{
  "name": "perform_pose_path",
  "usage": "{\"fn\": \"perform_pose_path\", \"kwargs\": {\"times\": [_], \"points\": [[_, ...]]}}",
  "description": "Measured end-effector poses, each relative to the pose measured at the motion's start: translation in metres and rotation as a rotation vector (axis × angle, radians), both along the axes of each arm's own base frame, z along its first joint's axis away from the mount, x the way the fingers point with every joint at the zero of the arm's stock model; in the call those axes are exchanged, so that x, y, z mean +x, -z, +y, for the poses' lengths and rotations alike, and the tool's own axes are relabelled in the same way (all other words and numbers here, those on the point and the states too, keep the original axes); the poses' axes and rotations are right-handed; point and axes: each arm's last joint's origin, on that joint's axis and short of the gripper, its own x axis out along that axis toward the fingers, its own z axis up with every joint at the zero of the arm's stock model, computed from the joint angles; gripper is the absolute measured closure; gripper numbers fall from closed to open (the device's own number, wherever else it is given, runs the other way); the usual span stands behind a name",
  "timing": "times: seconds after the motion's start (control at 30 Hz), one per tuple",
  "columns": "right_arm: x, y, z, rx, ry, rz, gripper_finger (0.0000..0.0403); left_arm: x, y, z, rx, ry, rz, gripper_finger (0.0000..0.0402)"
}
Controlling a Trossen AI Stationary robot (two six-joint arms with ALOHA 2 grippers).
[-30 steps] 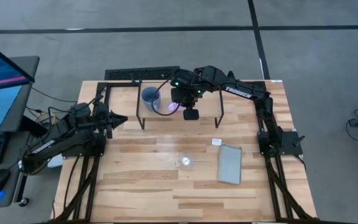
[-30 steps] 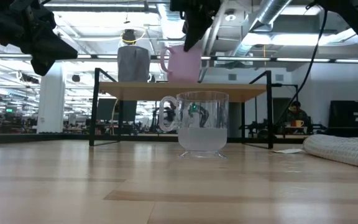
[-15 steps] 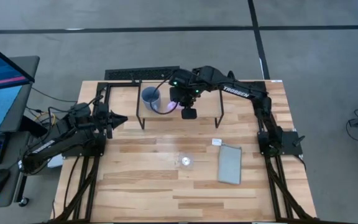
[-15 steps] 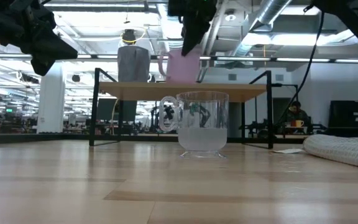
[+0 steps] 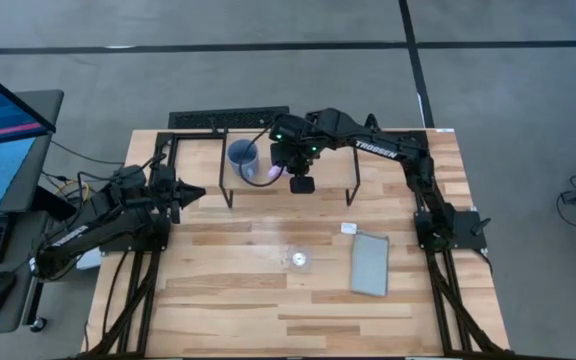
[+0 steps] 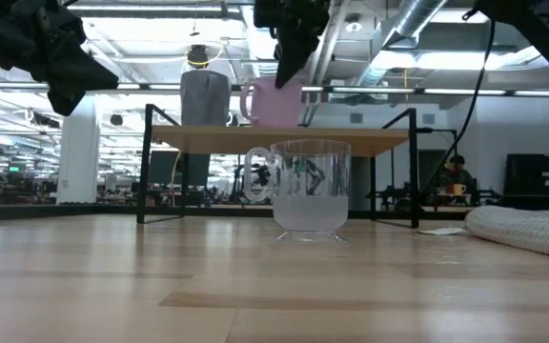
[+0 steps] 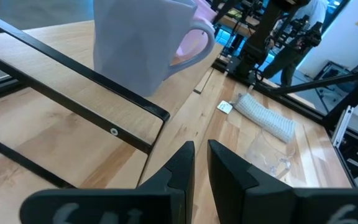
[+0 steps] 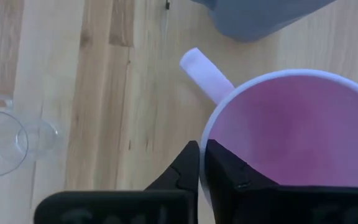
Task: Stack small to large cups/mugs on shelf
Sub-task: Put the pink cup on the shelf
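Note:
The pink-lilac mug [image 6: 276,103] stands upright with its base down at the shelf board [image 6: 370,139], just right of the blue-grey mug [image 6: 205,97], which stands on the board. My right gripper [image 6: 287,59] comes down from above and is starting to open at the pink mug's rim. In the high view the two mugs [image 5: 271,172] [image 5: 242,157] sit side by side on the shelf [image 5: 338,165]. The clear glass cup [image 5: 299,258] stands on the tabletop in front of the shelf. My left gripper [image 5: 196,190] is shut and empty at the shelf's left end. My right gripper straddles the pink mug's rim [image 8: 205,146] a little aside of the handle [image 8: 204,74], one finger inside the mug and one outside. The fingers come from above, pointing down. The mug is upright, its base at the shelf board; whether it rests there I cannot tell.
A flat grey pad [image 5: 370,263] and a small white tag [image 5: 348,228] lie on the table's right half. The shelf's black legs [image 5: 226,190] stand near my left gripper. A monitor and keyboard stand off the table's left side.
My right gripper has gone down and a little toward the table's left with the pink mug. The mug has come from a slight tilt above the board to upright at the board, closer to the blue-grey mug.

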Motion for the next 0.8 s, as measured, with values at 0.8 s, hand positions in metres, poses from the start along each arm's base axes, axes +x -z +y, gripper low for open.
{"fn": "perform_pose_path", "kwargs": {"times": [0.8], "points": [[-0.002,-0.010,-0.001,-0.020,0.009,-0.041,0.0335,0.000,0.000,0.000,0.005,0.003,0.001,0.0368]]}}
